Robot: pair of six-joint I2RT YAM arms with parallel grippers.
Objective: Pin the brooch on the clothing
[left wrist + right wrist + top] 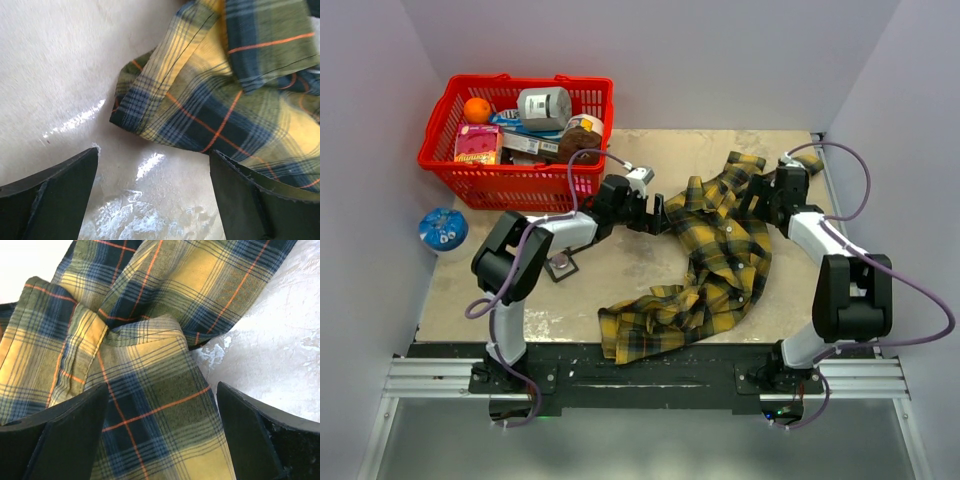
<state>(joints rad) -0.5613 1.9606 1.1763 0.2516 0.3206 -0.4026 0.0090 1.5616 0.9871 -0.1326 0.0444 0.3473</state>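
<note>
The plaid shirt [720,250] lies crumpled on the right-hand half of the table [570,300], bunched into folds rather than spread flat, with one sleeve or tail trailing toward the near edge. No flat panel is offered up for a pin. The brooch I cannot make out with any certainty. A small pale-and-dark object [560,265] sits on the table beside the left arm, well apart from the cloth, but it is too small to say whether it is the brooch.

The two arms bracket the upper part of the shirt, which reads as preparation for straightening it. The left gripper [658,213] hovers at the shirt's left edge, jaws spread wide and holding nothing. Its wrist view shows bare tabletop between the fingers and a folded corner of plaid just ahead. The right gripper [760,197] is at the upper right corner, also wide open. Cloth runs beneath and between its fingers, yet nothing is pinched.

My judgement: the task is barely begun — the fabric needs flattening first.

Further out, a red basket [430,152] of groceries stands at the far left, with a blue round object [443,229] just off the table's left edge.
</note>
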